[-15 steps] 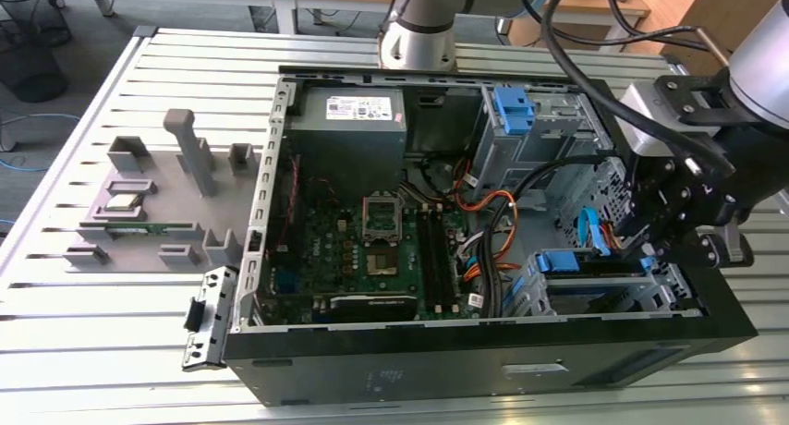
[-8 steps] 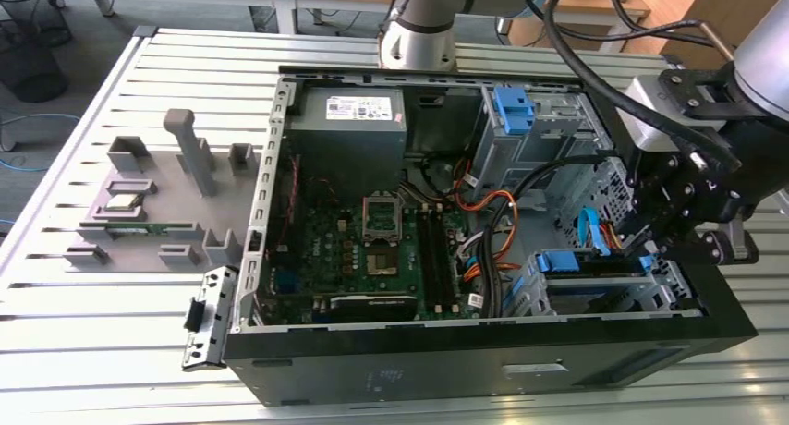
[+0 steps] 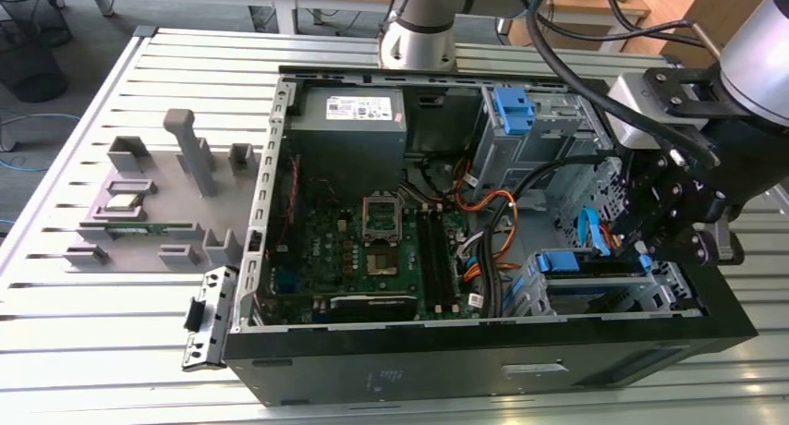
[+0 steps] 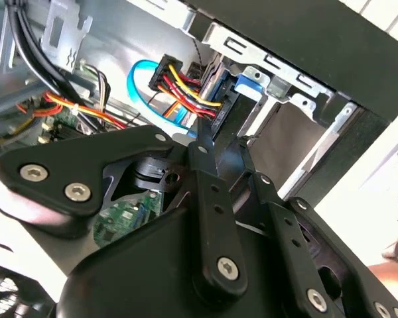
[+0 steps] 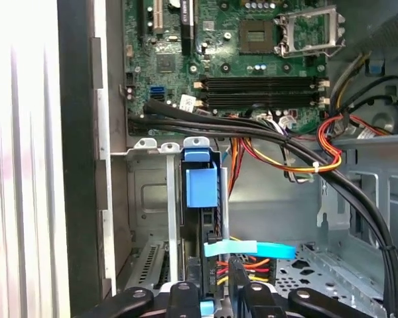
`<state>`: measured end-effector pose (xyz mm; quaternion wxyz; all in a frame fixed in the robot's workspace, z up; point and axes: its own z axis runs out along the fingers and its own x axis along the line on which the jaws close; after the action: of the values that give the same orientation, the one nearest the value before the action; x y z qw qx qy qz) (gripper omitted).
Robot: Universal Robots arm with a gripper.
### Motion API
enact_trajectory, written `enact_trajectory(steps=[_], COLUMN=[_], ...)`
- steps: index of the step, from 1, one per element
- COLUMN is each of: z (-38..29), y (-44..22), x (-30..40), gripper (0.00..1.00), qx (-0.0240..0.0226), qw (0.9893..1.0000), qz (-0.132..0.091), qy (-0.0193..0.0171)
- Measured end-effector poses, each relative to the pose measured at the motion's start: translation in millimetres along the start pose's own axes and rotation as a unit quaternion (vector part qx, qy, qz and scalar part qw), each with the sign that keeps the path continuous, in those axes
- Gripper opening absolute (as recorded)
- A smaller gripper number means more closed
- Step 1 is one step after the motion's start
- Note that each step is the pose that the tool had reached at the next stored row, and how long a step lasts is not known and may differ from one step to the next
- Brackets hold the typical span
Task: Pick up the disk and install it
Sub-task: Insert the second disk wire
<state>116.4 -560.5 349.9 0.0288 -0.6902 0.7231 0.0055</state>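
One open computer case (image 3: 493, 351) lies on its side on the slatted metal counter (image 3: 74, 342), with the motherboard (image 3: 370, 249) facing up. The arm's gripper (image 3: 672, 231) reaches down into the case at the end toward the exterior view's right, over the drive cage (image 3: 592, 286) in the case's near corner.

The disk (image 5: 209, 252) sits edge-up in that cage, with the blue plastic bracket (image 5: 200, 182) at its end toward the motherboard. In the first wrist view the black fingers (image 5: 235, 281) sit close on either side of the disk's edge near the light-blue data cable (image 5: 252, 250) and the red, yellow and black power leads (image 5: 245, 265). In the second wrist view the fingers (image 4: 202, 165) come nearly together just by the plug (image 4: 209, 99) of those leads. The jaws look nearly closed around the disk's edge, though I cannot tell for sure whether they clamp it.

A second blue bracket (image 3: 512, 111) stands in the upper bay (image 3: 542, 139) near the case's far side, beside the grey power supply (image 3: 351, 120). A grey fixture (image 3: 161, 194) with small parts rests on the counter toward the exterior view's left edge, well apart from the gripper.
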Motion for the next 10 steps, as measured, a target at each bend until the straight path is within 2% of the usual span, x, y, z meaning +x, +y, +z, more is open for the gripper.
enact_trajectory(steps=[2, 10], z=[-0.1, -4.2], y=[0.0, -0.1], x=[0.0, -0.2], gripper=[0.31, 0.31], qx=[0.0003, 0.0004], qw=[1.0000, 1.0000], qz=[0.008, 0.008], qy=[0.0003, 0.0003])
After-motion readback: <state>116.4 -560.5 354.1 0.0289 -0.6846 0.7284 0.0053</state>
